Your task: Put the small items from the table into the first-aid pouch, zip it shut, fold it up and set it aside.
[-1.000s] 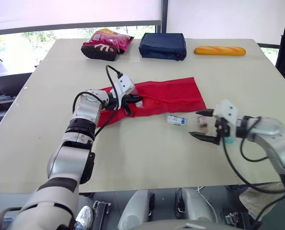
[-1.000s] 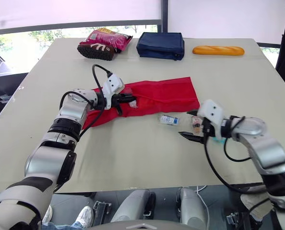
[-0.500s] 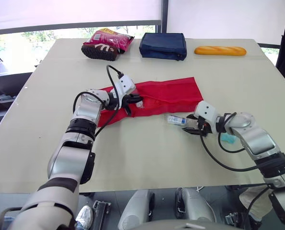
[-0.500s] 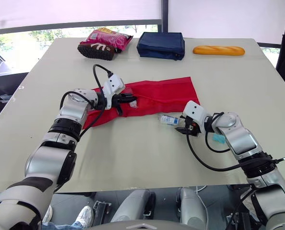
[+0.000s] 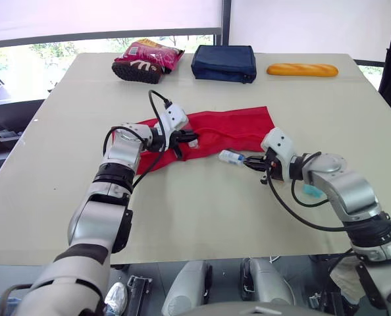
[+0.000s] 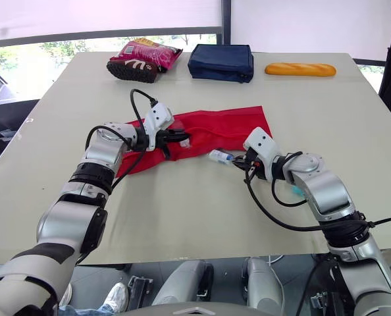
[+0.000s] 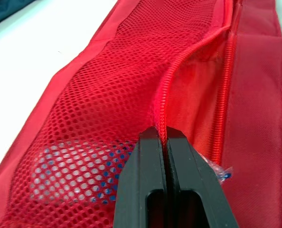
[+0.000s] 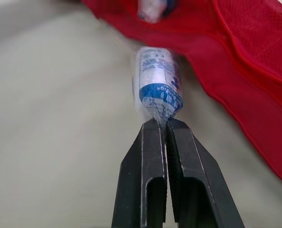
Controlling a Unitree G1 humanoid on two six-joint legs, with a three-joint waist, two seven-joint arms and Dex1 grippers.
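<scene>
A second ago our right gripper (image 5: 252,160) was spread open out to the right. Now it's clamped on the end of the little blue-and-white packet (image 5: 231,156), and it's just beside the lower edge of the red pouch (image 5: 238,128).

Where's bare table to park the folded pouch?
Free: the beige table's near strip in front of the red mesh pouch, and its right side in front of the yellow bread loaf. Crowded: the back edge with maroon snack bag and navy fabric case; mid-table around left pincer and right pincer.
</scene>
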